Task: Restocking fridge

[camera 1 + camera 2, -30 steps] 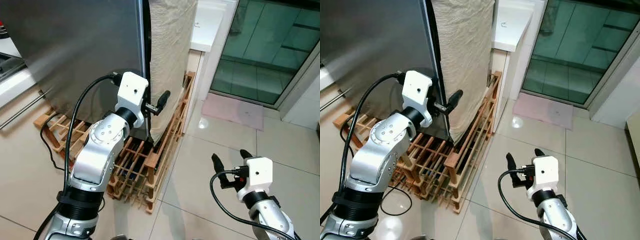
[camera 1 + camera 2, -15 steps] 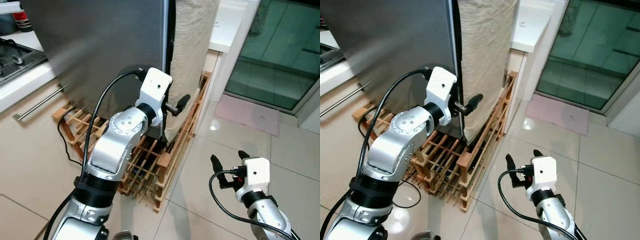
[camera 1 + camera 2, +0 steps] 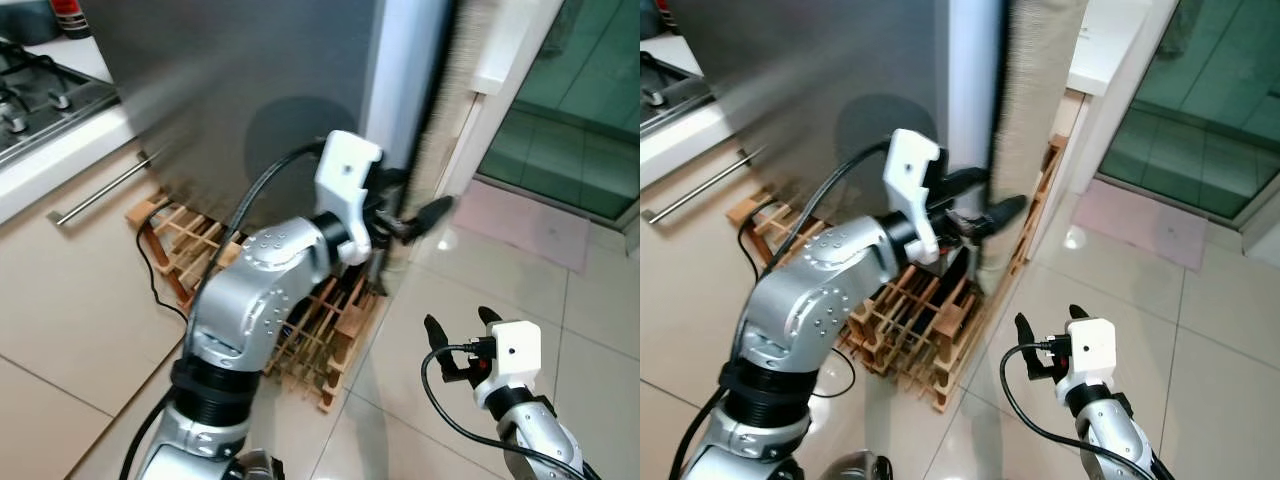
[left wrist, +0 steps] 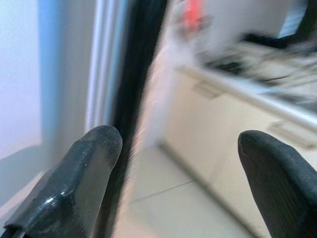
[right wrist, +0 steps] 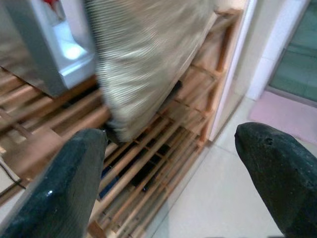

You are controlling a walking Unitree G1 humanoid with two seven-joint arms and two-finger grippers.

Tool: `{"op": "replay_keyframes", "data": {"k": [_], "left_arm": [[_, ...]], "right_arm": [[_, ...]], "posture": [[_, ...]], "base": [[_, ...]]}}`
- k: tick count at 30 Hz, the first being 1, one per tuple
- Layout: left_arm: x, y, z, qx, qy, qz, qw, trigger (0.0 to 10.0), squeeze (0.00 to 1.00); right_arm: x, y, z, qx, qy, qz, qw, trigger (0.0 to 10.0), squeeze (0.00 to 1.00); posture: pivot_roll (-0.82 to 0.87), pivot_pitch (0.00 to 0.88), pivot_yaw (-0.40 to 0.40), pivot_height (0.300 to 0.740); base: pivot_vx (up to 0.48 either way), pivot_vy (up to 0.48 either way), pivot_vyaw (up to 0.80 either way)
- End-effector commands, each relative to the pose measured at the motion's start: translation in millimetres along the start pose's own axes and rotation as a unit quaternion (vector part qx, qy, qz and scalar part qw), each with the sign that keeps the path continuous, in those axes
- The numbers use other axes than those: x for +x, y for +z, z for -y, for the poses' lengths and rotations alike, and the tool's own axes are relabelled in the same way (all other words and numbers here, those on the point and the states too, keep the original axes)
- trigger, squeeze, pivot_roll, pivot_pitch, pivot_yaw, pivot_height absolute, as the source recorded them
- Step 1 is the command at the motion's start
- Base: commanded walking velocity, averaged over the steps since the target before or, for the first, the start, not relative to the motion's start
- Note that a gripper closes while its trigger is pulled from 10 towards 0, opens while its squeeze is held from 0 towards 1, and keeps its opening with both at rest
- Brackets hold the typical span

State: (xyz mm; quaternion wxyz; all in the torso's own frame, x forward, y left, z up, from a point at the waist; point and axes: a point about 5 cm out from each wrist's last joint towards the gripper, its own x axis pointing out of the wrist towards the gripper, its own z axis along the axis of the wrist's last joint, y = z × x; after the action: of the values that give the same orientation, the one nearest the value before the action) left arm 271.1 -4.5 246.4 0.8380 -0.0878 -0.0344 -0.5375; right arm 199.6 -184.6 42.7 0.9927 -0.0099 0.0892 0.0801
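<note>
Even daylight is filling the scene; a round soft shadow is lying on the brushed grey metal fridge door (image 3: 230,90), and the glossy beige floor tiles (image 3: 590,330) are carrying a pale glare spot. Motion blur is smearing the door's edge and the left wrist view (background wholly unfocused).
</note>
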Motion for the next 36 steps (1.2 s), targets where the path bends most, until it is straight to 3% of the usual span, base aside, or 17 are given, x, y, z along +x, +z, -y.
{"op": "replay_keyframes", "data": {"k": [1, 5, 8, 13, 17, 18, 20, 21, 22, 23, 24, 26, 27, 28, 30, 32, 36], "left_arm": [[4.9, 12, 19.6, -0.004, -0.070, 0.022, 0.997, 10.0, 0.00], [3.9, 16, 24.9, -0.009, -0.098, 0.030, 0.995, 10.0, 0.00], [-8.9, 33, 13.4, -0.049, -0.105, 0.077, 0.990, 10.0, 0.00], [-38.4, 38, -28.7, -0.015, 0.015, 0.082, 0.996, 10.0, 0.00], [-48.7, 32, -42.0, 0.001, 0.065, 0.064, 0.996, 10.0, 0.00], [-60.4, 27, -53.8, 0.013, 0.119, 0.054, 0.991, 10.0, 0.00], [-60.4, 27, -53.8, 0.013, 0.119, 0.054, 0.991, 10.0, 0.00], [-78.2, 20, -66.9, 0.019, 0.187, 0.047, 0.981, 10.0, 0.00], [-78.2, 20, -66.9, 0.019, 0.187, 0.047, 0.981, 10.0, 0.00], [-117.7, 6, -91.1, 0.046, 0.337, 0.028, 0.940, 10.0, 0.00], [-117.7, 6, -91.1, 0.046, 0.337, 0.028, 0.940, 10.0, 0.00], [-142.1, -8, -100.9, 0.086, 0.416, -0.007, 0.906, 10.0, 0.00], [-142.1, -8, -100.9, 0.086, 0.416, -0.007, 0.906, 10.0, 0.00], [-153.4, -19, -103.0, 0.126, 0.441, -0.040, 0.888, 10.0, 0.00], [-176.7, -46, -101.8, 0.132, 0.471, -0.083, 0.868, 10.0, 0.00], [-192.4, -65, -95.3, 0.102, 0.491, -0.095, 0.860, 10.0, 0.00], [-199.4, -75, -82.3, 0.113, 0.504, -0.099, 0.851, 10.0, 0.00]], "right_arm": [[-2.9, -9, 3.0, -0.003, -0.008, -0.012, 1.000, 10.0, 0.00], [-2.6, -10, 2.8, -0.003, -0.008, -0.013, 1.000, 10.0, 0.00], [-1.5, -4, -0.9, -0.005, -0.006, -0.006, 1.000, 10.0, 0.00], [13.6, 12, 1.1, -0.021, -0.002, 0.027, 0.999, 10.0, 0.00], [22.0, 16, 4.0, -0.024, -0.011, 0.039, 0.999, 10.0, 0.00], [30.2, 22, 6.9, -0.027, -0.021, 0.051, 0.998, 10.0, 0.00], [30.2, 22, 6.9, -0.027, -0.021, 0.051, 0.998, 10.0, 0.00], [40.6, 32, 9.7, -0.034, -0.032, 0.068, 0.997, 10.0, 0.00], [40.6, 32, 9.7, -0.034, -0.032, 0.068, 0.997, 10.0, 0.00], [58.9, 50, 19.4, -0.041, -0.060, 0.096, 0.993, 10.0, 0.00], [58.9, 50, 19.4, -0.041, -0.060, 0.096, 0.993, 10.0, 0.00], [68.5, 60, 28.9, -0.044, -0.080, 0.106, 0.990, 10.0, 0.00], [68.5, 60, 28.9, -0.044, -0.080, 0.106, 0.990, 10.0, 0.00], [72.2, 64, 34.6, -0.045, -0.091, 0.109, 0.989, 10.0, 0.00], [77.1, 69, 47.1, -0.043, -0.117, 0.108, 0.986, 10.0, 0.00], [79.2, 68, 55.4, -0.036, -0.136, 0.099, 0.985, 10.0, 0.00], [79.1, 65, 59.5, -0.020, -0.146, 0.091, 0.985, 10.0, 0.00]], "posture": [[-0.06, 0.106, 0.021, 0.731], [-0.06, 0.105, 0.021, 0.731], [-0.07, 0.072, 0.015, 0.731], [-0.06, 0.060, 0.006, 0.731], [-0.04, 0.052, 0.006, 0.731], [-0.03, 0.048, 0.009, 0.731], [-0.03, 0.048, 0.009, 0.731], [-0.02, 0.042, 0.011, 0.731], [-0.02, 0.042, 0.011, 0.731], [0.00, 0.035, 0.015, 0.731], [0.00, 0.035, 0.015, 0.731], [0.01, 0.029, 0.016, 0.731], [0.01, 0.029, 0.016, 0.731], [0.01, 0.026, 0.014, 0.731], [0.01, 0.020, 0.010, 0.731], [0.01, 0.020, 0.007, 0.731], [0.01, 0.019, 0.001, 0.731]], "base": [[0.000, 0.000, 0.00], [0.000, 0.000, 0.00], [0.000, 0.000, 0.00], [0.000, 0.000, 0.00], [0.000, 0.000, 0.00], [0.000, 0.000, 0.00], [0.000, 0.000, 0.00], [0.000, 0.000, 0.00], [0.000, 0.000, 0.00], [0.000, 0.000, 0.00], [0.000, 0.000, 0.00], [0.000, 0.000, 0.00], [0.000, 0.000, 0.00], [0.000, 0.000, 0.00], [0.000, 0.000, 0.00], [0.000, 0.000, 0.00], [0.000, 0.000, 0.00]]}}
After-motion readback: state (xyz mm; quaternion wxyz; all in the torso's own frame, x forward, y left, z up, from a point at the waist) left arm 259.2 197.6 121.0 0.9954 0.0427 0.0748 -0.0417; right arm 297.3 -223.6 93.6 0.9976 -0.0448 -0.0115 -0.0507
